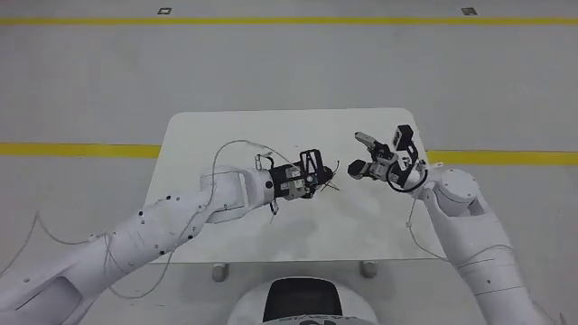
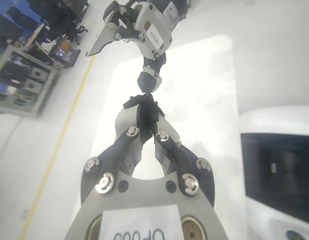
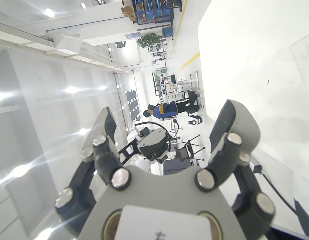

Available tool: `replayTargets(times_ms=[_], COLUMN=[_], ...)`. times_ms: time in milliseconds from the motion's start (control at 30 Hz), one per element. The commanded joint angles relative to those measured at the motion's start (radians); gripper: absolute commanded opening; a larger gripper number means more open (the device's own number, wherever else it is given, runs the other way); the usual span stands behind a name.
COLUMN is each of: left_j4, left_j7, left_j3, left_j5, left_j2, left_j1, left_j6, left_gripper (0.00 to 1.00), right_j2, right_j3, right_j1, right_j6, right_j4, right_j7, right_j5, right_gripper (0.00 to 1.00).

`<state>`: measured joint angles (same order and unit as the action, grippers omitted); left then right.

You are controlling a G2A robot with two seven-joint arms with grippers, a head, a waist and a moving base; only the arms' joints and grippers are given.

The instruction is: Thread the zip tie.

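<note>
Left gripper [image 2: 145, 114] clamped on black zip tie [image 2: 140, 100] above desk [image 1: 226, 135] centre. Right gripper [image 1: 359, 155] wide, just beside. Likely best: right pinches free end near tip, aligns squarely.

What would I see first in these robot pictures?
Over the middle of the white table, the left gripper has its fingers pinched shut on a little black zip tie. The right gripper faces it with its fingers wide open, one tip close to the tie.
</note>
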<state>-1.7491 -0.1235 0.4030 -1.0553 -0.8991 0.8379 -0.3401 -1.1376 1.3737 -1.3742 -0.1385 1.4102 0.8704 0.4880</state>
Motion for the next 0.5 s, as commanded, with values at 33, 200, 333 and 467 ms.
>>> replayTargets(times_ms=[33, 200, 333, 467], left_j4=[0.009, 0.040, 0.060, 0.060], left_j7=[0.062, 0.155, 0.204, 0.204], left_j3=[-0.050, -0.146, -0.215, -0.215], left_j5=[0.161, 0.360, 0.417, 0.417], left_j2=[0.019, 0.045, 0.056, 0.056], left_j1=[-0.025, -0.079, -0.139, -0.139], left_j6=[0.000, 0.000, 0.000, 0.000], left_gripper=[0.00, 0.00, 0.00, 0.00], right_j2=[0.004, 0.007, 0.011, 0.011], right_j3=[0.015, 0.022, 0.021, 0.021], right_j1=[0.011, 0.027, 0.045, 0.045], right_j6=[0.006, 0.006, -0.009, -0.009], right_j4=[-0.035, -0.073, -0.114, -0.114], right_j7=[0.047, 0.077, 0.141, 0.141], right_j5=[0.026, 0.042, 0.056, 0.056], right_gripper=[1.00, 1.00, 1.00, 1.00])
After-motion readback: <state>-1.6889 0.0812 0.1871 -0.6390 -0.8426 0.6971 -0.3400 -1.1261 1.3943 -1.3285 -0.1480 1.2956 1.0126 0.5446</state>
